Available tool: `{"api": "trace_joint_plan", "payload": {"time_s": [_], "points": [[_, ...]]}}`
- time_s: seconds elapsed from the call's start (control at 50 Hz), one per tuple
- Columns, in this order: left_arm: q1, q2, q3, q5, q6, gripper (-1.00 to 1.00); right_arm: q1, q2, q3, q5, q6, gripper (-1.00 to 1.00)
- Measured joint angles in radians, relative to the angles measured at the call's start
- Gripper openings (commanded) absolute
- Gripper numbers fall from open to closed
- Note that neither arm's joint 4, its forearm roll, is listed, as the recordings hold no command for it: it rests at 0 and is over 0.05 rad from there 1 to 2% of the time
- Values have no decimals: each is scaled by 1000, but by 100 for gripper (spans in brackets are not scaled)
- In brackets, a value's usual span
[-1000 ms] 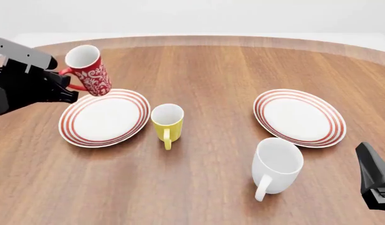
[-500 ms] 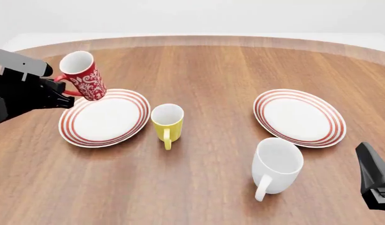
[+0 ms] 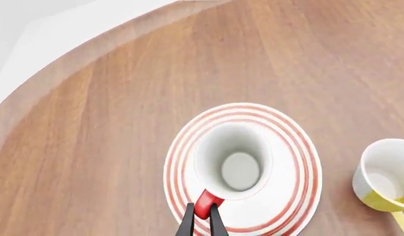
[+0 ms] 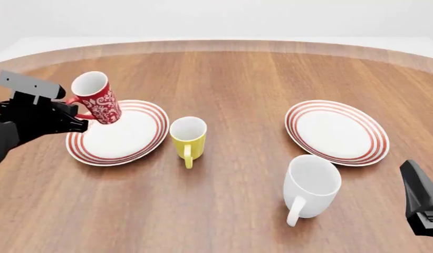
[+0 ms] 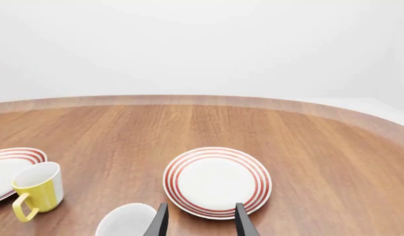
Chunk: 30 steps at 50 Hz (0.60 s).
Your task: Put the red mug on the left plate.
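A round brown wooden table (image 4: pixel 244 79) carries a red-ringed white plate (image 4: pixel 111 145) beside the left gripper (image 4: pixel 81 122). Just past it stands a small yellow mug (image 4: pixel 187 137). A matching ringed plate (image 4: pixel 336 132) and large white mug (image 4: pixel 311 187) sit ahead of the right gripper (image 5: pixel 199 220).

Red mug (image 4: pixel 97 98) above left plate's (image 4: pixel 142 143) left part.

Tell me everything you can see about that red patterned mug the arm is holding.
The red mug is tall and slim, glossy red with a white floral pattern, white inside and empty. It tilts slightly, its open mouth up. The left gripper pinches its red loop handle between thin black fingers. The wrist view looks straight down into it, with the left plate ringed around it below. Whether its base touches that plate cannot be told.
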Motion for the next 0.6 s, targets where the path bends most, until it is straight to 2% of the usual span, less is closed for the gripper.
{"api": "trace_joint_plan", "payload": {"time_s": [0.6], "points": [[-19, 111, 27, -89, -9, -100, 0, 0, 0, 0, 0, 100]]}}
